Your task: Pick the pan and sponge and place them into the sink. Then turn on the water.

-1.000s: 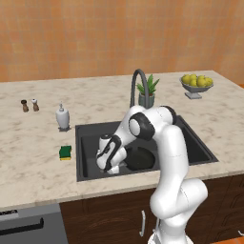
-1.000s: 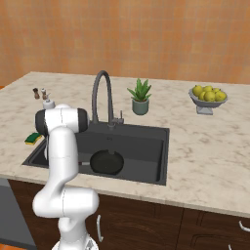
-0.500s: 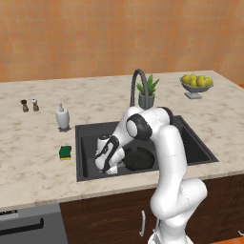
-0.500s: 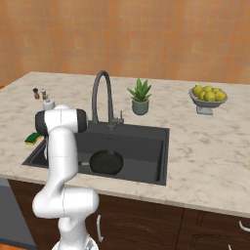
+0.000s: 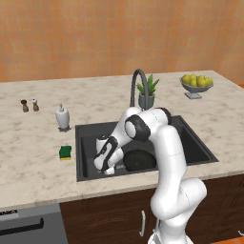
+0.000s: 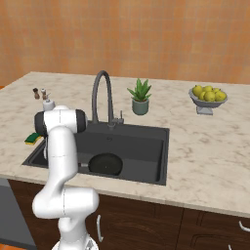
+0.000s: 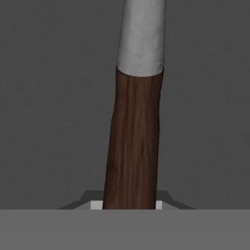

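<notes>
Tool (image 5: 108, 167) grips the pan (image 5: 140, 159) by its handle, low near the sink (image 5: 190, 143) front-left wall.

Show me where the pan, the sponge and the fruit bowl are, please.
pan (image 6: 105, 164): right base view, on its round black body in the sink.
sponge (image 5: 65, 152): left base view, on its green top.
fruit bowl (image 6: 208, 96): right base view, on the yellow fruit heaped in it.

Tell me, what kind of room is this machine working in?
A kitchen, by the look of it, and a computer-rendered one: a dark sink with an arched faucet is set into a marble-look counter, with a fruit bowl and a pan.
</notes>
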